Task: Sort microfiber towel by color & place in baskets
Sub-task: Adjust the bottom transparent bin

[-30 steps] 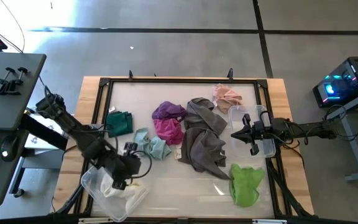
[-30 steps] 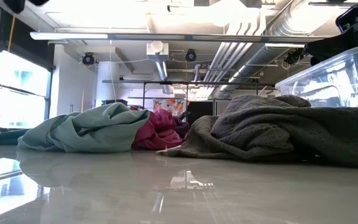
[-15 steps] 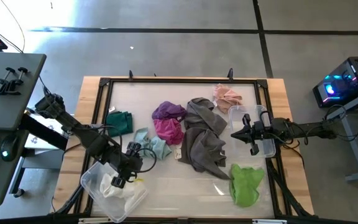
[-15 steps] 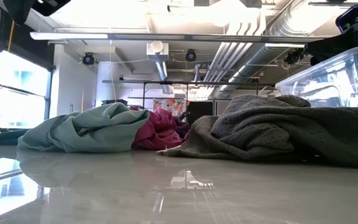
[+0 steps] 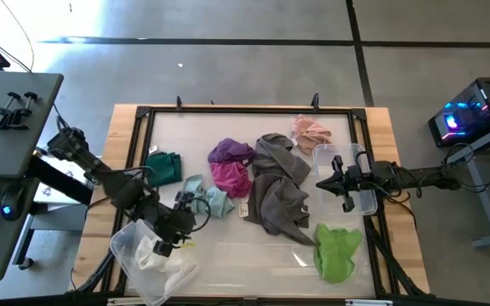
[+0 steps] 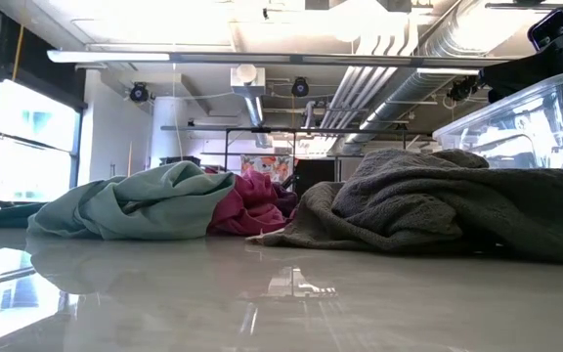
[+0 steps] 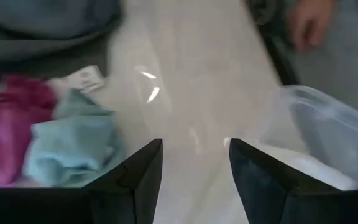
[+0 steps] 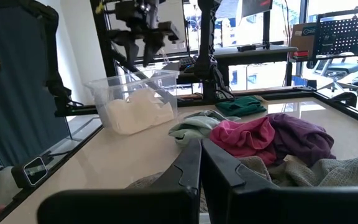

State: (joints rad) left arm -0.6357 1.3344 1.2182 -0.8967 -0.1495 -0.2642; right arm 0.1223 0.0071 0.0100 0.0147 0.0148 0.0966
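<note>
While the towels lie bunched mid-table, places below are given from the grey towel [image 5: 279, 194].

Open room: bare white table [image 5: 245, 251] on the near side of the grey towel, a strip running from the wide bin [image 5: 147, 263] to the lime green towel [image 5: 338, 252]; another bare strip along the far edge, beyond the purple towel [image 5: 230, 151].

Edges: black frame [image 5: 245, 110] rims the table on its wooden bench; pink towel [image 5: 310, 131] sits beyond the grey towel, near the far rail.

Towels: magenta towel [image 5: 230, 178] touches the grey towel's left side; pale blue towel [image 5: 208, 197] just left of that; dark green towel [image 5: 163, 166] farther left, apart; white towel [image 5: 162, 257] inside the wide bin.

Narrow bin [image 5: 347, 176]: just right of the grey towel, holding no towel that shows.

Left gripper [image 5: 175, 235]: raised at the wide bin's inner rim, well left of the grey towel, fingers [image 7: 138, 177] spread, nothing between them.

Right gripper [image 5: 323, 183]: over the narrow bin's left rim, reaching toward the grey towel, fingers [image 8: 188, 171] pressed together, empty.
</note>
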